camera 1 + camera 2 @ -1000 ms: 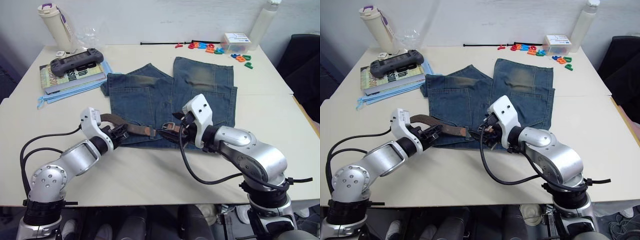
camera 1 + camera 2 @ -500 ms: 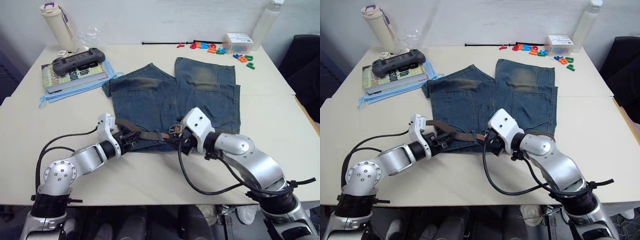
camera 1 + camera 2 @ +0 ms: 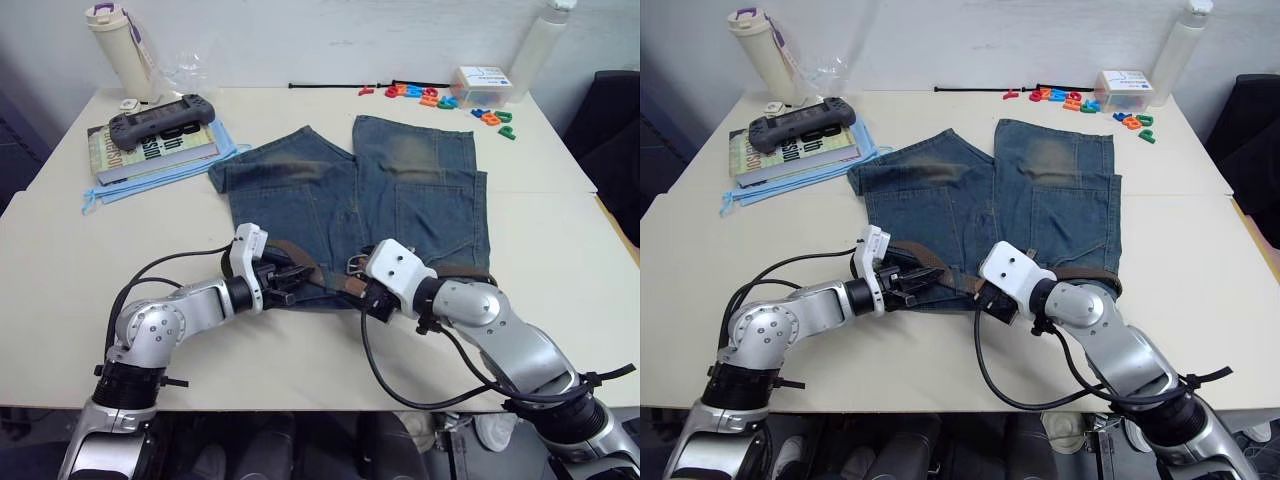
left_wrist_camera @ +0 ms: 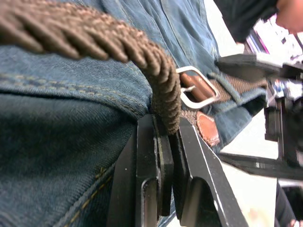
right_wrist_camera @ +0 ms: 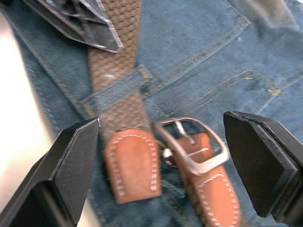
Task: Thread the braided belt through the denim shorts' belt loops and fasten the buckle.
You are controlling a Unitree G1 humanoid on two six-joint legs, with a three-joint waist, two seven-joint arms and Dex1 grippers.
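Lying just beside the buckle (image 5: pixel 191 146), the braided belt (image 5: pixel 116 80)'s leather tip (image 5: pixel 134 165) runs along the denim shorts (image 3: pixel 400 190)' waistband. Nearer, the right gripper (image 5: pixel 165 156) straddles both, spread wide; the left gripper (image 4: pixel 168 156) pinches the belt behind 1 belt loop (image 5: pixel 116 87).

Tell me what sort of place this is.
Likely a lab or office room set up for tests: a plain table against a white wall, carrying mixed props, namely denim shorts, a book and coloured toy letters.

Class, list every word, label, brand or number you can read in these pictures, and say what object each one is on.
Book cover under the game controller: print there, too blurred and partly covered to read.
Small box at the table's far edge: label too small to read.
Coloured plastic letters beside it: individual shapes too small to tell apart.
Nothing readable on the braided belt, buckle or denim shorts.
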